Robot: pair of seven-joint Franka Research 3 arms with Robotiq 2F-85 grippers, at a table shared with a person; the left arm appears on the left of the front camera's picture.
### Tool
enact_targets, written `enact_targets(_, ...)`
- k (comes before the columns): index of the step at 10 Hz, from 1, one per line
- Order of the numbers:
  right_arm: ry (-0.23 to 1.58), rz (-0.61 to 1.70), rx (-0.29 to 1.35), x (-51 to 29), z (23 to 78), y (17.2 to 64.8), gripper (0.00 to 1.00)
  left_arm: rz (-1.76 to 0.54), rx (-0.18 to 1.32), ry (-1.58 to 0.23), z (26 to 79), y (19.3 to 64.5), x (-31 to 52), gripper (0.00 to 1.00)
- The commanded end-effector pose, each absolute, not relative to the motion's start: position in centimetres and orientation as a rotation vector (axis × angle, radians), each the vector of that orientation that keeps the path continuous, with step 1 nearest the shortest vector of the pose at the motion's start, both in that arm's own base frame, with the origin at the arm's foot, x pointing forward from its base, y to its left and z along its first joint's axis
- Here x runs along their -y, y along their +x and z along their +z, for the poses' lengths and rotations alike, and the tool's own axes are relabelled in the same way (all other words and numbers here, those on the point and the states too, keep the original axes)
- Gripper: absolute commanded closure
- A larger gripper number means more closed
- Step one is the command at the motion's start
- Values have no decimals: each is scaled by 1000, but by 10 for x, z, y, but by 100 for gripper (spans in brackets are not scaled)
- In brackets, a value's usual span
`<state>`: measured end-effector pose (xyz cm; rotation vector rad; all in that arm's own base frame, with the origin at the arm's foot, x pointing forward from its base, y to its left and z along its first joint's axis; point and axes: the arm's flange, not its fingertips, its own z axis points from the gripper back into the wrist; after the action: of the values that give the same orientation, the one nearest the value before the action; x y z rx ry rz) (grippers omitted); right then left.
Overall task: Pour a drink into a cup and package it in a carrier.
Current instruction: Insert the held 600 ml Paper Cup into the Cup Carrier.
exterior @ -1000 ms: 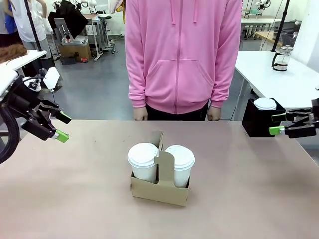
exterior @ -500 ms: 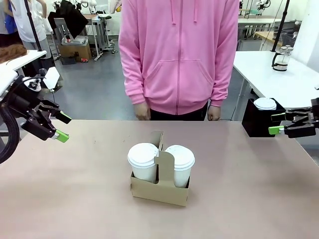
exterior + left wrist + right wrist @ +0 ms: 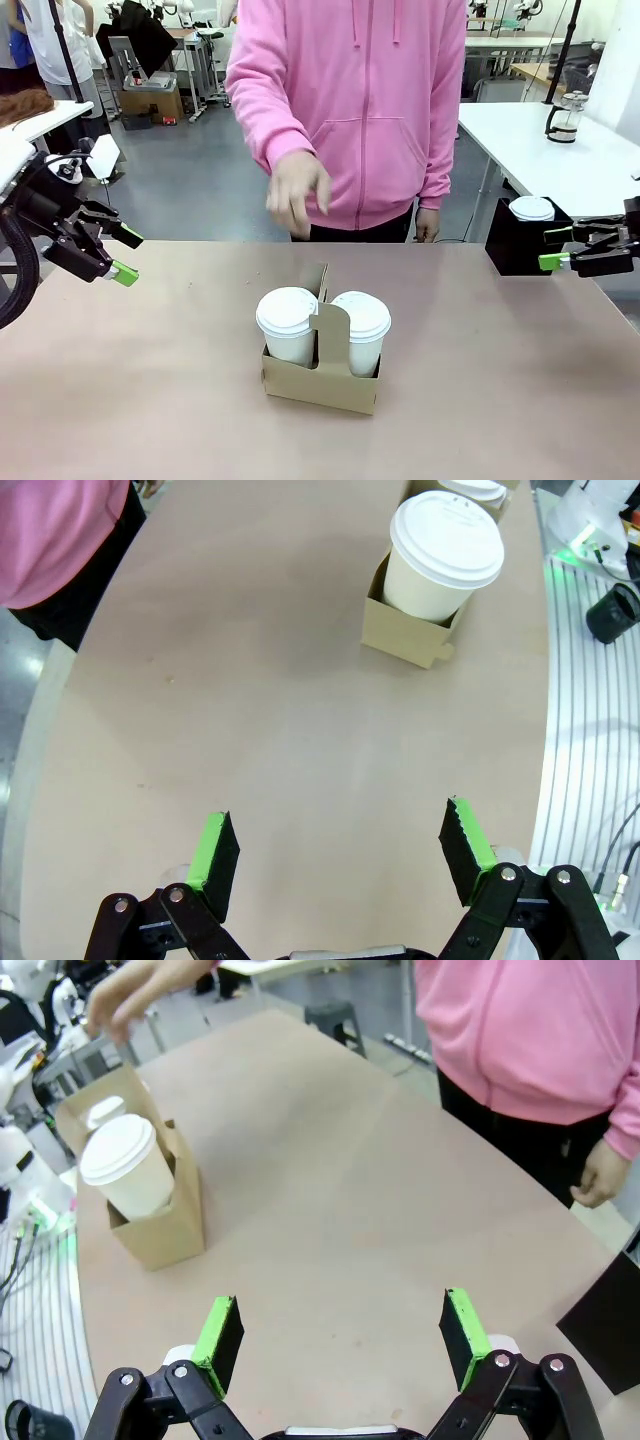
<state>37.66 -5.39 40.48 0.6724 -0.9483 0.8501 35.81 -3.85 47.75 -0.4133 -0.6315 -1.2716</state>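
- Front view: the carrier stood mid-bench, well apart from both tools and between them. It held two lidded cups, side by side and upright, with the handle tab rising between them. The left tool hung spread and empty at the bench's left edge. The right tool hung at the right edge, just beside a black box; its jaws looked parted, with nothing between them. A person's hand hovered beyond the carrier, above the bench.
- Left wrist view: the green pads were wide apart, bare bench between them. The carrier lay ahead and to the right of this tool. The near cup was smooth white paper with a domed plastic lid.
- Right wrist view: the pads were spread and empty; the carrier sat ahead and to the left.
- Handling, as a judgement: thin cardboard is light but flexes, and filled cups would make it top-heavy. The stiff central tab looked the best place to take hold; squeezing a paper cup could pop its lid.
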Motion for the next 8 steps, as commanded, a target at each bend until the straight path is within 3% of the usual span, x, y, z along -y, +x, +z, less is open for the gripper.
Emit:
enact_targets(1, 664, 862, 957, 54, 405, 377, 0, -1279, 653, -433, 477, 359, 38, 0)
enact_targets(8, 664, 862, 957, 54, 405, 377, 0, -1279, 653, -433, 477, 359, 38, 0)
